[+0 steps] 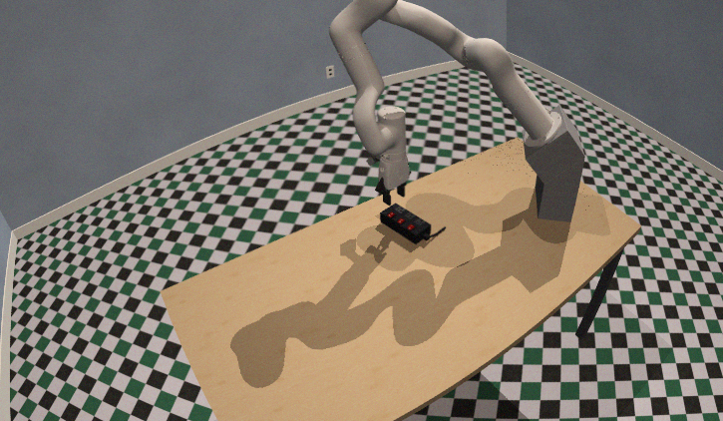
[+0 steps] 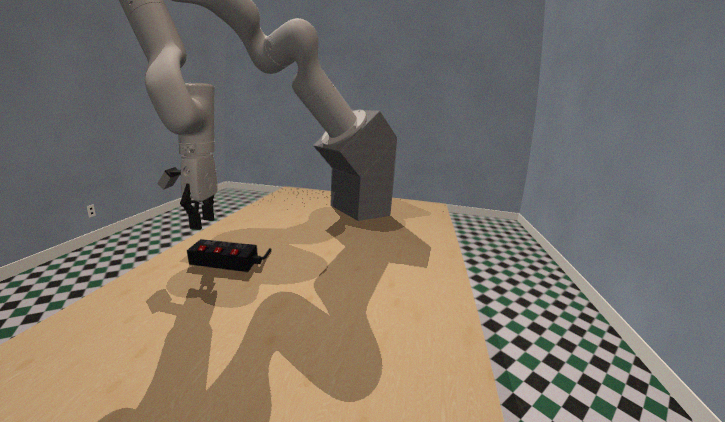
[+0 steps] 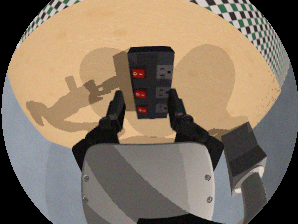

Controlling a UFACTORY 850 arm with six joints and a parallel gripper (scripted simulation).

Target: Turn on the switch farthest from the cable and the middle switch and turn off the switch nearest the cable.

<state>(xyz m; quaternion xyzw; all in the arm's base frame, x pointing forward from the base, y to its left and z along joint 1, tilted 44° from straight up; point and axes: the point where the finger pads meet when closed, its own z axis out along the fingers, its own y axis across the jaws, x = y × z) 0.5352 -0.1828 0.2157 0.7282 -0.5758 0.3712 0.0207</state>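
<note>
The black power strip lies flat on the wooden table, right way up, with three red switches in a row on top. Its short cable sticks out at the end toward the robot base. The strip also shows in the exterior view and the wrist view. I cannot tell which way each switch is set. My gripper hangs pointing down a little above the strip's end farthest from the cable. Its fingers stand partly apart with nothing between them, framing the strip's near end in the wrist view.
The grey robot base stands on the table at the far right, behind the strip. The table's far edge runs close behind the gripper, with checkered floor beyond. The arm's shadow falls across the table in front of the strip.
</note>
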